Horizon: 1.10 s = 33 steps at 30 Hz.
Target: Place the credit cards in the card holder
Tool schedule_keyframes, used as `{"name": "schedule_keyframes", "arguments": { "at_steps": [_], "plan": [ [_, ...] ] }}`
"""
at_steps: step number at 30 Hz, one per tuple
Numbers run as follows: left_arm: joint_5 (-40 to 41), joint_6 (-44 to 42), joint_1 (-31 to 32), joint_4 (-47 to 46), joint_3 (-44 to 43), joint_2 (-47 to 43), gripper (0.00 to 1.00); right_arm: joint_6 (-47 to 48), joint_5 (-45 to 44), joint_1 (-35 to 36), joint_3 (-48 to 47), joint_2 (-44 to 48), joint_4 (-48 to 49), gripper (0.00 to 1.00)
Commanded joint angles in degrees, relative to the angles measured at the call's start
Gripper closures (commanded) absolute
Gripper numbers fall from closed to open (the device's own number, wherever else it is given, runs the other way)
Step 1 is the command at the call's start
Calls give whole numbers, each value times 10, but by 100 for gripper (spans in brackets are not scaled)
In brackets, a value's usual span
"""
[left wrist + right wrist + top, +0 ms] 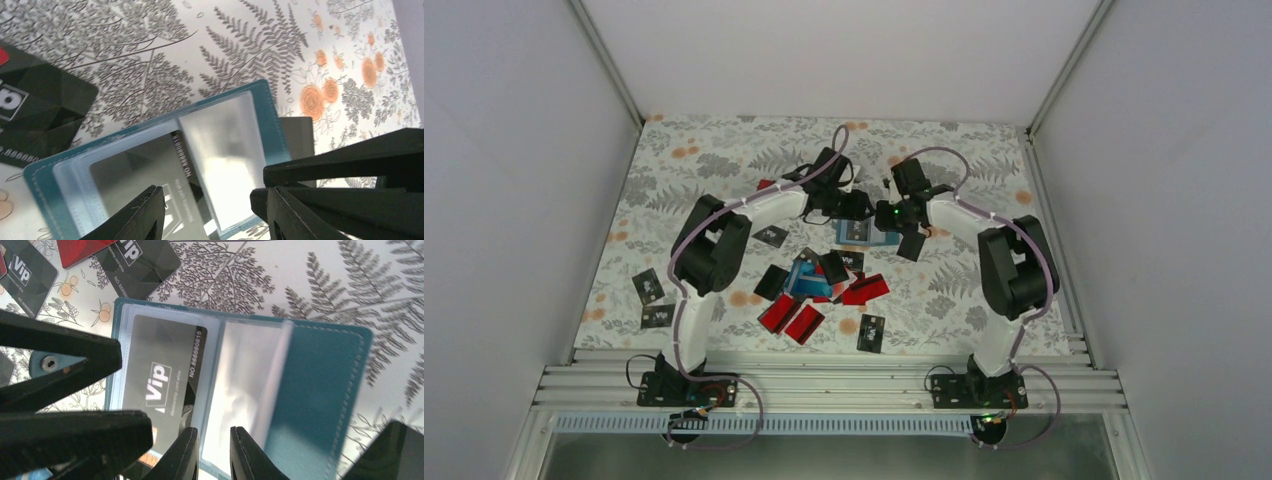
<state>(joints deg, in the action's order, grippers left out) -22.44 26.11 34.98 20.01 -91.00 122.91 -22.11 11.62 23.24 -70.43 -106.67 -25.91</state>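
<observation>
The teal card holder [867, 237] lies open on the floral cloth, clear sleeves up; it also shows in the left wrist view [260, 100] and the right wrist view [320, 390]. A black Vip card [160, 370] sits partly inside its left sleeve [165, 175]. My left gripper [210, 215] is open, jaws wide apart just above that card and sleeve. My right gripper [212, 452] has its jaws a narrow gap apart over the middle clear sleeve, nothing held. Both grippers meet over the holder [854, 215] [890, 228]. Loose red [789, 315], black [652, 287] and blue [804, 280] cards lie nearer the arms.
A black card [35, 115] lies just beside the holder. More black cards [137, 262] [27, 272] and a red one [80, 247] lie past its edge. The left gripper's fingers [60, 350] crowd the right wrist view. White walls enclose the table on three sides.
</observation>
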Motion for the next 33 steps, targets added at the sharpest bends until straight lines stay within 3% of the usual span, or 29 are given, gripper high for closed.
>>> {"name": "schedule_keyframes", "arguments": {
  "at_steps": [1, 8, 14, 33],
  "plan": [
    [-6, -8, 7, 10, -27, 15, 48, -11, 9, -15, 30, 40, 9, 81],
    [62, -15, 9, 45, -7, 6, 40, 11, 89, -16, 55, 45, 53, 88],
    [58, -12, 9, 37, 20, 7, 35, 7, 121, -16, 40, 24, 70, 94],
    [-6, -17, 9, 8, 16, 19, 34, -5, 78, -16, 42, -70, 77, 96]
  ]
}}
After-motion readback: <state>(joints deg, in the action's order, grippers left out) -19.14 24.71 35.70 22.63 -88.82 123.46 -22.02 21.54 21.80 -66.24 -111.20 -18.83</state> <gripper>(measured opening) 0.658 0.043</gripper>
